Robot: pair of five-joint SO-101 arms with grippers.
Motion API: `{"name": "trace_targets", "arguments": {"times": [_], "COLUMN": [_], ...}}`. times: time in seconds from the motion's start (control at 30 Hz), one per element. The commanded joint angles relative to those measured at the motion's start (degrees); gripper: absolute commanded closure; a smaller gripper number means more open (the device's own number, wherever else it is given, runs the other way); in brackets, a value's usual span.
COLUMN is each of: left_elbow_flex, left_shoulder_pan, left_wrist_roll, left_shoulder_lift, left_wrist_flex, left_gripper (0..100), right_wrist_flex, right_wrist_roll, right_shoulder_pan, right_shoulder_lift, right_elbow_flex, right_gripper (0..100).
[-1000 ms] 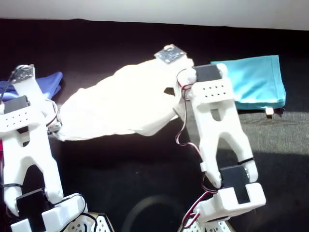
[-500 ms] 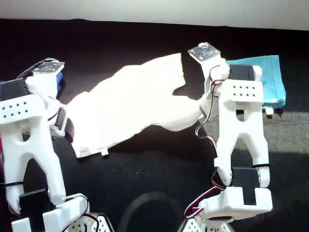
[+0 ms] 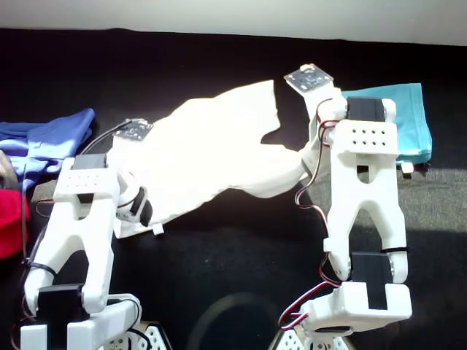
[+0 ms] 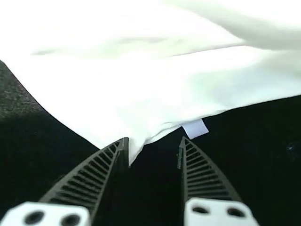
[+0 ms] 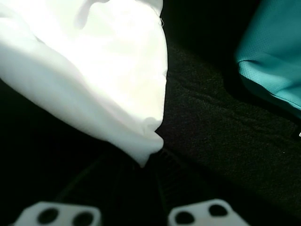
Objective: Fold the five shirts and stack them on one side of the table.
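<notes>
Surface: a black cloth-covered surface (image 3: 219, 255) carries everything; the white shirt (image 3: 211, 157) lies spread in a long slant across its middle.
Other shirts: a folded teal shirt (image 3: 390, 120) lies just past the white shirt's far end by the right arm. A blue shirt (image 3: 51, 138) and a red one (image 3: 11, 222) sit off the white shirt's opposite end.
Left gripper (image 4: 153, 141): at the white shirt's near corner. Its jaws are open, one tip touching the hem and the other just beside the small tag (image 4: 195, 128).
Right gripper (image 5: 146, 162): at the white shirt's other end, where the cloth gathers to a point at its tips. It appears clamped on that fold, though the jaws lie in shadow.
Step in hand: likely securing the near corner so both arms can stretch and fold the white shirt.
Doing it well: the left jaws should slide on until the hem sits fully between them, not on one tip, and then close. The right arm should keep its end taut so the cloth does not bunch.
Change: half a second ago the left arm stood out beyond the white shirt's end, covering the blue shirt. It has swung in to the corner. The right arm and the white shirt have stayed put.
</notes>
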Motion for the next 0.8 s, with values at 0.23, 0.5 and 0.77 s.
{"name": "trace_targets", "arguments": {"times": [0.23, 0.5, 0.77], "left_elbow_flex": [9.71, 13.23, 11.12], "left_shoulder_pan": [-4.0, -8.22, -8.22], "left_wrist_roll": [-8.0, -14.33, -14.51], "left_shoulder_lift": [-0.57, -0.57, -1.1], "left_wrist_flex": [-16.0, -16.7, -9.76], "left_gripper": [82, 82, 82], "right_wrist_flex": [0.48, 0.31, 0.31], "right_wrist_roll": [0.44, 0.44, 0.44], "right_shoulder_pan": [0.13, 0.13, 0.13], "right_shoulder_lift": [-3.38, -3.21, -3.12], "right_elbow_flex": [-1.98, -1.98, -1.98], "right_gripper": [99.3, 99.3, 99.3]}}
